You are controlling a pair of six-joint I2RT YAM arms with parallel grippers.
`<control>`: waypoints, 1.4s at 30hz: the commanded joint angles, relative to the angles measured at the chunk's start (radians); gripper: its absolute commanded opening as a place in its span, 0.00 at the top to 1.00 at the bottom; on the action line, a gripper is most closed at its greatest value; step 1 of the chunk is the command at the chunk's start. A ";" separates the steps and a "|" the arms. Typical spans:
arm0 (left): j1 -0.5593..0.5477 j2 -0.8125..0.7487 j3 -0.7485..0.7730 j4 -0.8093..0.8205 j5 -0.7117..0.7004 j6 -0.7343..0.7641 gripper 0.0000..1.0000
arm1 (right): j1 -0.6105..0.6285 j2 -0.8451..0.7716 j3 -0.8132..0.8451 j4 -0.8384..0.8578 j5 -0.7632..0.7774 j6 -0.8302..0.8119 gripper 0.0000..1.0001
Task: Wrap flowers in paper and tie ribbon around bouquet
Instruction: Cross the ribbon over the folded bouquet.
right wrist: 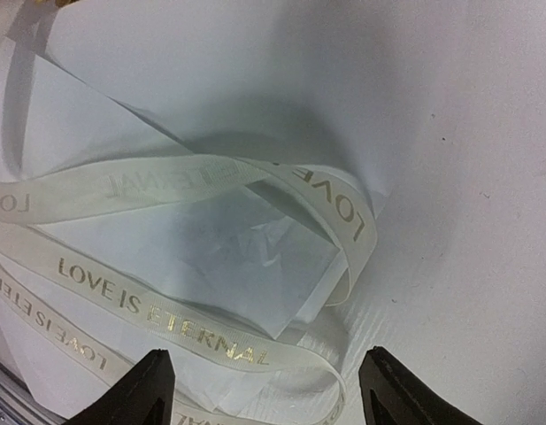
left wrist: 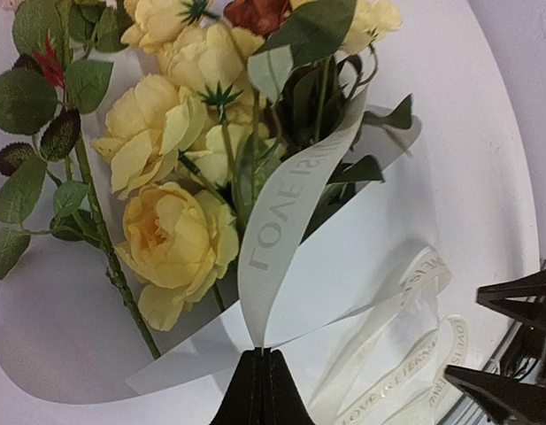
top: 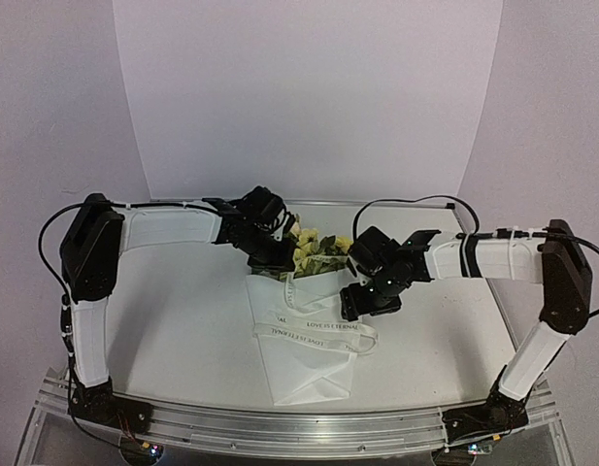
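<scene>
Looping limply over the paper (top: pixel 304 369) cone on the counter (top: pixel 183 320), the ribbon (left wrist: pixel 286 208) looks light, floppy and slick, best pinched flat across its width. The left end effector (left wrist: pixel 262 387) is clamped on one strand beside the flowers (left wrist: pixel 180 239). The right end effector (right wrist: pixel 268 379) gapes wide above a loop, holding nothing.

Bright even light, soft shadows, wrist views bent at edges
</scene>
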 commanded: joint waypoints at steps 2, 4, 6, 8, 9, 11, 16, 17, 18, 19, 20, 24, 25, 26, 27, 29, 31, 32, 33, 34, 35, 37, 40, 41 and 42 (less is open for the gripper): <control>-0.004 -0.119 -0.042 0.092 0.009 -0.040 1.00 | -0.003 0.066 -0.011 0.055 -0.031 -0.026 0.32; -0.004 -0.131 -0.055 0.102 0.007 -0.048 1.00 | -0.003 0.077 -0.015 0.063 -0.035 -0.025 0.36; -0.004 -0.142 -0.064 0.108 -0.004 -0.054 1.00 | -0.003 0.079 -0.018 0.064 -0.040 -0.020 0.42; -0.003 -0.152 -0.073 0.117 -0.011 -0.058 1.00 | -0.002 0.067 -0.033 0.065 -0.044 -0.011 0.47; -0.002 -0.155 -0.075 0.120 -0.016 -0.061 1.00 | -0.002 0.058 -0.044 0.068 -0.043 -0.006 0.48; 0.002 -0.158 -0.077 0.126 -0.017 -0.063 1.00 | -0.001 0.041 -0.067 0.070 -0.041 -0.001 0.51; 0.016 -0.161 -0.082 0.144 -0.006 -0.075 1.00 | -0.001 0.029 -0.089 0.074 -0.060 0.006 0.61; 0.018 -0.166 -0.085 0.148 -0.007 -0.077 1.00 | -0.001 0.024 -0.093 0.074 -0.061 0.011 0.63; 0.020 -0.171 -0.090 0.153 -0.008 -0.080 1.00 | -0.001 0.017 -0.099 0.074 -0.060 0.017 0.65; 0.021 -0.175 -0.098 0.161 -0.008 -0.081 1.00 | -0.001 0.007 -0.107 0.074 -0.057 0.023 0.67; 0.023 -0.182 -0.104 0.171 -0.007 -0.085 1.00 | -0.001 -0.006 -0.115 0.074 -0.053 0.028 0.69; 0.025 -0.201 -0.135 0.208 -0.001 -0.091 1.00 | -0.002 -0.063 -0.140 0.074 -0.053 0.047 0.71; 0.026 -0.205 -0.143 0.215 -0.001 -0.091 1.00 | -0.002 -0.075 -0.145 0.074 -0.057 0.051 0.71; 0.027 -0.207 -0.150 0.222 0.000 -0.092 1.00 | -0.001 -0.087 -0.149 0.076 -0.061 0.056 0.71; 0.027 -0.210 -0.157 0.230 0.000 -0.092 1.00 | -0.001 -0.098 -0.154 0.077 -0.064 0.060 0.72; 0.031 -0.215 -0.165 0.246 0.008 -0.095 1.00 | -0.002 -0.120 -0.167 0.080 -0.070 0.065 0.75; 0.033 -0.220 -0.172 0.262 0.015 -0.096 1.00 | -0.002 -0.133 -0.179 0.088 -0.076 0.067 0.80; 0.034 -0.222 -0.175 0.269 0.020 -0.096 1.00 | -0.002 -0.133 -0.180 0.090 -0.081 0.065 0.84; 0.035 -0.222 -0.175 0.272 0.022 -0.096 1.00 | -0.001 -0.130 -0.181 0.094 -0.083 0.064 0.87; 0.035 -0.222 -0.175 0.275 0.026 -0.094 1.00 | -0.001 -0.125 -0.179 0.097 -0.083 0.063 0.88; 0.035 -0.220 -0.174 0.278 0.031 -0.093 1.00 | -0.001 -0.118 -0.176 0.100 -0.085 0.062 0.90; 0.036 -0.219 -0.176 0.282 0.035 -0.093 1.00 | -0.001 -0.102 -0.167 0.109 -0.089 0.060 0.92; 0.036 -0.218 -0.178 0.287 0.041 -0.093 1.00 | 0.001 -0.081 -0.147 0.112 -0.062 0.049 0.73; 0.036 -0.217 -0.178 0.286 0.042 -0.094 1.00 | 0.002 -0.082 -0.144 0.113 -0.048 0.039 0.65; 0.036 -0.216 -0.178 0.285 0.043 -0.094 1.00 | 0.003 -0.083 -0.141 0.113 -0.035 0.029 0.56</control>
